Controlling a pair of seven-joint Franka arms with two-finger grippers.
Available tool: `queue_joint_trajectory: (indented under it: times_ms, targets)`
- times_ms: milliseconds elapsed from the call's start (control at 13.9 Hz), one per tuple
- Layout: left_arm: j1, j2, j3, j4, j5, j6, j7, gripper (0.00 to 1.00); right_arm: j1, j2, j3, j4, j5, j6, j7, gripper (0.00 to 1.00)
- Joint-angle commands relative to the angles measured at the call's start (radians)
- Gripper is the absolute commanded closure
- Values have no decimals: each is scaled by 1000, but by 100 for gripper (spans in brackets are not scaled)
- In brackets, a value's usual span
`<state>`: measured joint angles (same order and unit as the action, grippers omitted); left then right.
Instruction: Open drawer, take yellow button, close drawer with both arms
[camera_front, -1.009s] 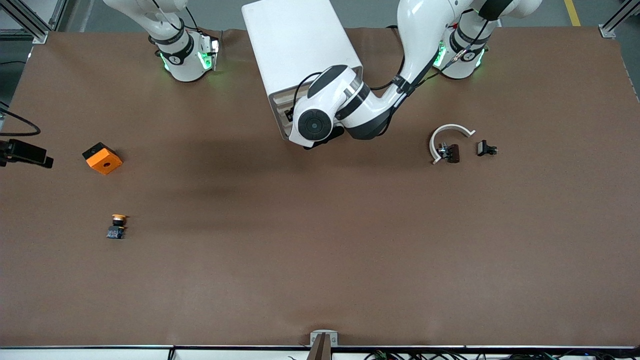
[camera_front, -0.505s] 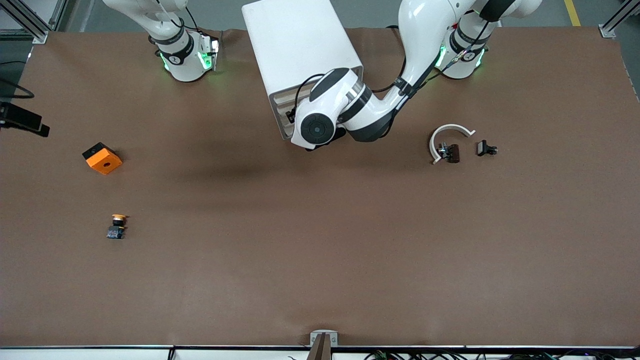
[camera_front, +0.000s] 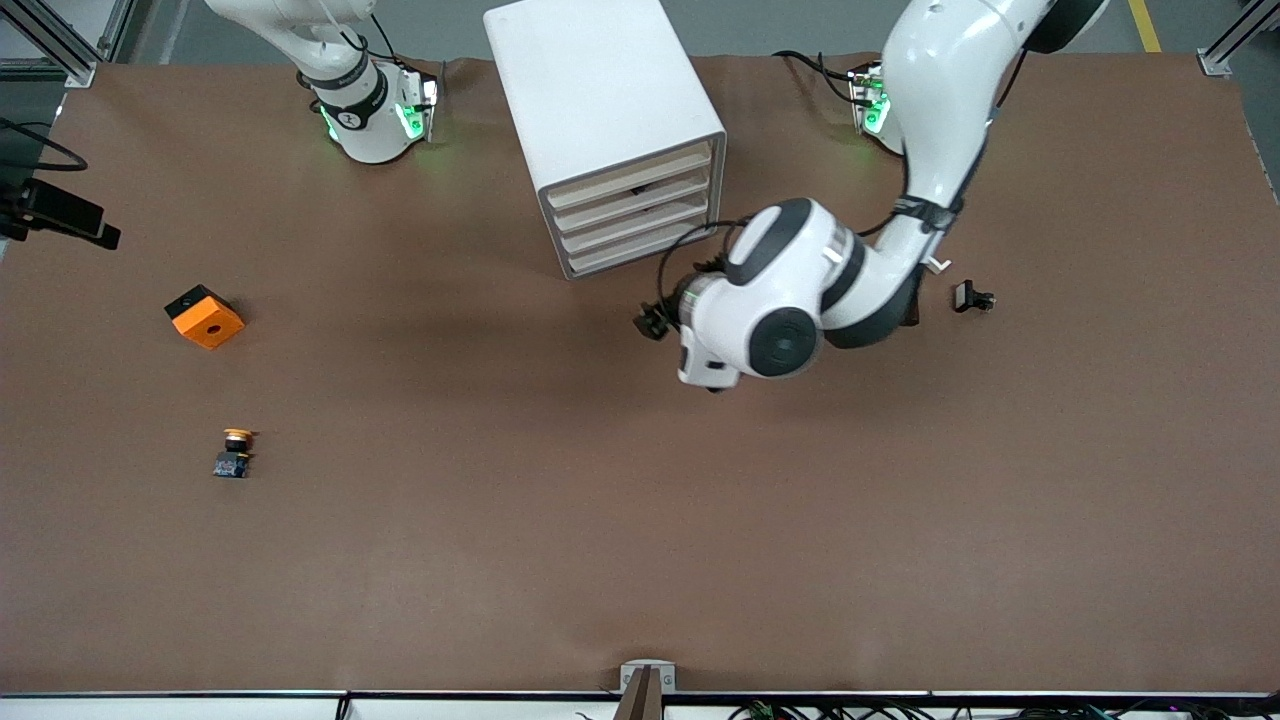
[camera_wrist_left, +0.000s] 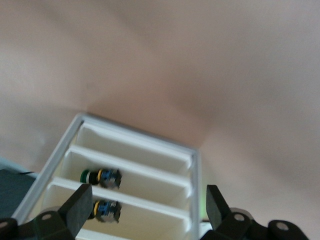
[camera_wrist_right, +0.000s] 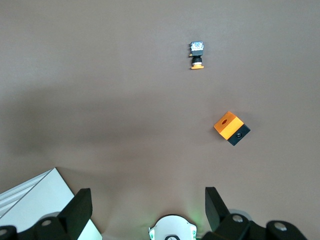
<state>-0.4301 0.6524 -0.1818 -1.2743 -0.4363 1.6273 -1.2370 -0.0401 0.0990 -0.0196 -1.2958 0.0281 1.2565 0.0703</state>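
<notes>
Brown table (camera_front: 640, 520): cabinet (camera_front: 600, 110) drawers all shut.
I see the left gripper (camera_wrist_left: 145, 210) spread wide, empty, over bare table before the cabinet; right gripper (camera_wrist_right: 145, 210) likewise, waiting; button (camera_front: 234, 452) near the orange block (camera_front: 204, 316).

White cabinet (camera_front: 600, 90) with pale beige drawer (camera_front: 630, 180) slats on a brown table (camera_front: 640, 520); the button (camera_front: 234, 452) is orange-capped over black and blue (the block (camera_front: 205, 316) is orange with a black face), arms (camera_front: 790, 300) white, black-banded
</notes>
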Motion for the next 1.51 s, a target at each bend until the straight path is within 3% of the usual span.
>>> queue_joint_trajectory:
  times_ms: [0,288,432,793,865,1009,1153,1297,1441]
  targets:
    - [7,-101,120,-4,22,-15,13,0,20,-140,-9,-131,7,41,17,0]
    - [57,-197,159,-7,246,-108,123,0,52,-196,-31,-215,0,76,17,0]
    - [121,-217,156,-8,252,-180,238,0,52,-213,-31,-240,1,92,17,0]
    - [254,-371,153,-23,303,-280,566,0,45,-217,-31,-244,3,93,17,0]
    - [290,-394,147,-25,307,-302,611,0,45,-219,-31,-243,3,96,16,0]
    - [396,-434,61,-30,344,-337,700,0,46,-226,-31,-244,4,109,8,0]
    - [470,-482,-23,-78,401,-342,749,0,49,-232,-25,-243,4,126,-1,0]
    - [465,-560,-22,-164,459,-333,815,0,49,-233,-25,-241,4,132,-23,0]
    - [465,-617,23,-215,459,-330,952,0,48,-234,-25,-243,3,147,-61,0]
